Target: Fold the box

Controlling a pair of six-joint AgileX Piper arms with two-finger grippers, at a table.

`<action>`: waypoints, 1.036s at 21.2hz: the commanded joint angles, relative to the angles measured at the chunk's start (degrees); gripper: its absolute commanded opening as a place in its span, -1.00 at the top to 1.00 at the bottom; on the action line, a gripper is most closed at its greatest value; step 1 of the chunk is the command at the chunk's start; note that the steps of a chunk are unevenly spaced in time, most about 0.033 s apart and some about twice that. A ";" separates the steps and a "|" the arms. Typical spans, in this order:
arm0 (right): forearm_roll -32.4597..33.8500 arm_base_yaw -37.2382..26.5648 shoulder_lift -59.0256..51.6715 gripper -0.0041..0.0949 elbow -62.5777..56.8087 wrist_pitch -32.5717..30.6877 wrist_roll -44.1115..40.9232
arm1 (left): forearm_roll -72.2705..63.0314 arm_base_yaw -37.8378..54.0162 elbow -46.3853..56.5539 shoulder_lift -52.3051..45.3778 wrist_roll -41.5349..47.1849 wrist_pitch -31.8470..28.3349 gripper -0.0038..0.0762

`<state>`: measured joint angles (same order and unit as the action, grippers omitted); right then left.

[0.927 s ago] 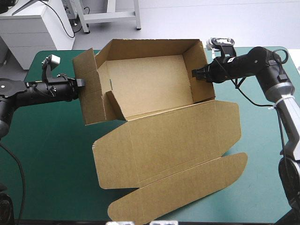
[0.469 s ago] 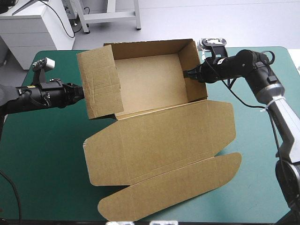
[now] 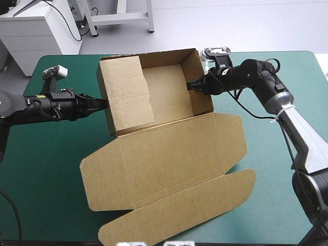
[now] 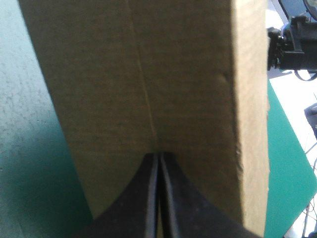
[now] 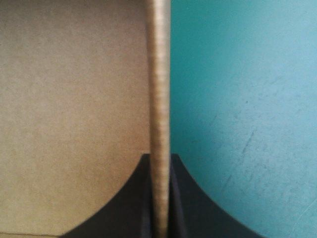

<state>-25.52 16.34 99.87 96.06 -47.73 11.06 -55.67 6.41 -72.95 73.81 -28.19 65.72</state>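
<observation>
The box (image 3: 164, 154): I pinch its right wall in my right gripper (image 3: 190, 85) to steady it; my left gripper (image 3: 102, 103), fingers together, presses the side flap (image 3: 128, 95) inward.

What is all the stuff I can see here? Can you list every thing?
Box: 1, brown, middle of the table; walls up at the far side, lid lying flat toward the near edge.
Table cover: 1, teal-green, under the box.
Left hand: 1, black, fingers shut, tip at the box's left flap.
Right hand: 1, black, pinching the top edge of the box's right wall.
</observation>
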 commanded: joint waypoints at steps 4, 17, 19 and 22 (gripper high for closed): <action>-1.92 0.68 -2.49 0.95 1.65 3.55 -0.71 | 1.82 -2.63 -1.65 -1.73 5.57 -2.39 0.81; 2.21 0.70 -1.69 0.94 1.65 3.31 -1.53 | -2.71 -2.77 -1.65 -1.73 9.69 1.60 -0.37; 2.66 0.70 -1.62 0.94 1.65 3.31 -1.53 | -2.09 -2.99 -1.65 -1.73 9.69 1.89 -0.37; 1.65 0.70 -1.35 0.94 1.65 3.31 -1.53 | 1.66 -2.99 -1.65 -1.73 10.98 -0.49 -0.37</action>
<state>-20.86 16.91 101.08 96.06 -47.19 9.85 -52.86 3.78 -72.95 73.74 -18.66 67.83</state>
